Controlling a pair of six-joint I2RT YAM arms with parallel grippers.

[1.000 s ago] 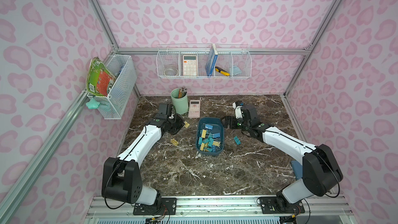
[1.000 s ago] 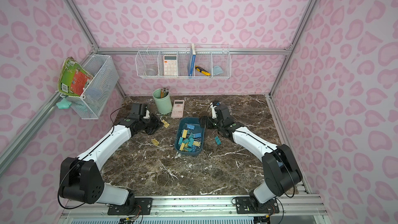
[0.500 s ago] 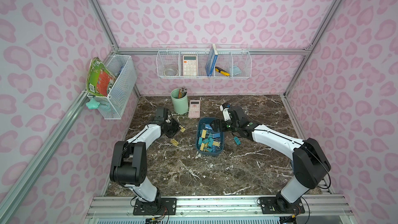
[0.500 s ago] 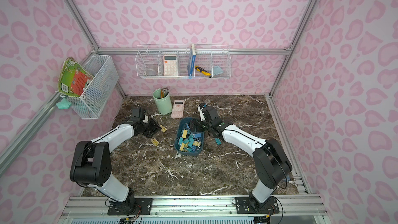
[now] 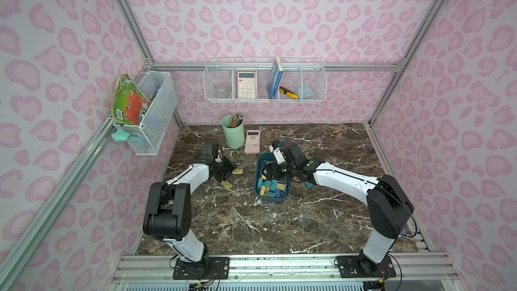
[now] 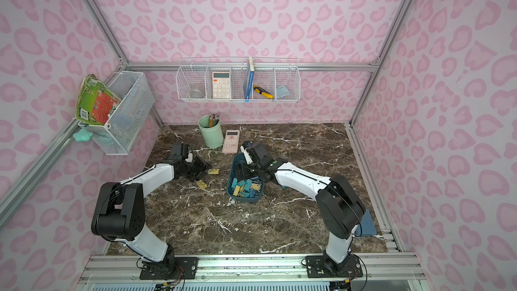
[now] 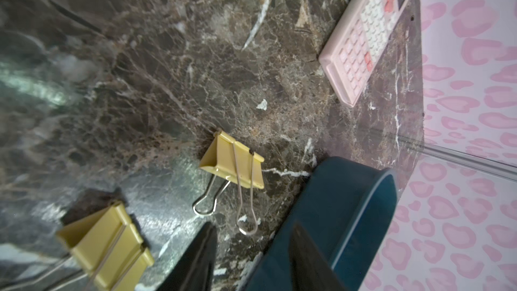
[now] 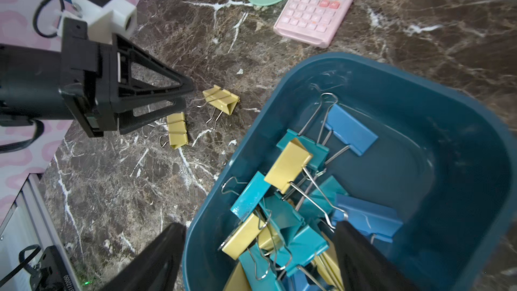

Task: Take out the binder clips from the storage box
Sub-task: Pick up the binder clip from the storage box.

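A small booth, its walls (image 5: 279, 9) papered in pale pink with darker pink leopard-style blotches. Silver aluminium rails (image 5: 363, 67) frame the corners and edges. Below lies a dark brown marble surface (image 5: 251, 228) with white veins. A long white wire basket (image 5: 264, 99) hangs on the back wall, and a second wire basket (image 5: 159, 113) hangs on a side wall. The light is soft and even.

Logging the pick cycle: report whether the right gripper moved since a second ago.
Yes. The right gripper has swung inward, from beside the storage box to over it.
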